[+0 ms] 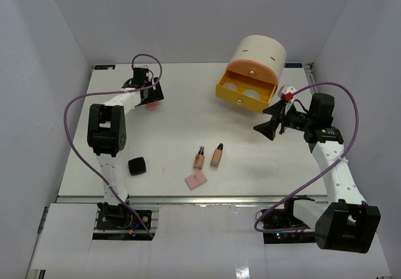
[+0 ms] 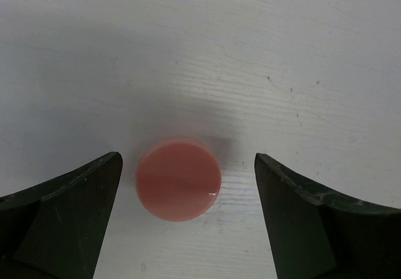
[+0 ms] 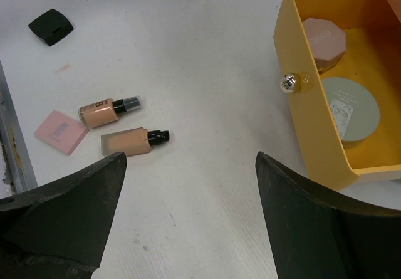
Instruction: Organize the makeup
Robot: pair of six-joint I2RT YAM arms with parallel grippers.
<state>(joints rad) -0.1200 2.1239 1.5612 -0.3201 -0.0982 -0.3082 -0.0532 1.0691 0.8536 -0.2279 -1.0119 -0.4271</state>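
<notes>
Small coral-pink round jar (image 2: 178, 178) sits flat on the white table (image 2: 282, 53), far-left area, well apart from the other makeup. Left gripper (image 2: 188, 160) hangs over it, jaws wide apart, one finger each side, nothing clamped. The jar lies nearer the finger on the left of the wrist view, so it's not centred. Height over the jar is hard to read from that view; prob. not touching.

Mid-table, near edge: two beige black-capped bottles (image 1: 199, 158) on their sides, just beside each other. The flat pink square (image 1: 196, 180) is just nearer the bases, and the black square compact (image 1: 136, 165) sits off to the left.

Far right: yellow drawer (image 1: 246, 91) pulled out of the cream cylinder (image 1: 257, 56), w/ a pale green round jar (image 3: 349, 108) and a pink octagonal jar (image 3: 322, 41) inside. Right gripper (image 3: 191, 157) hovers btwn drawer and bottles, jaws apart, empty.

Risks, as I read it:
- An off-centre close means one finger lands first and shoves the jar sideways, or squirts it out, since it's low, round and smooth.
- Dropping too far scrapes the fingertips on the table.
- It's a long carry to the drawer. A weak pinch on the curved wall could drop the jar, and the R arm sits near that path.
</notes>
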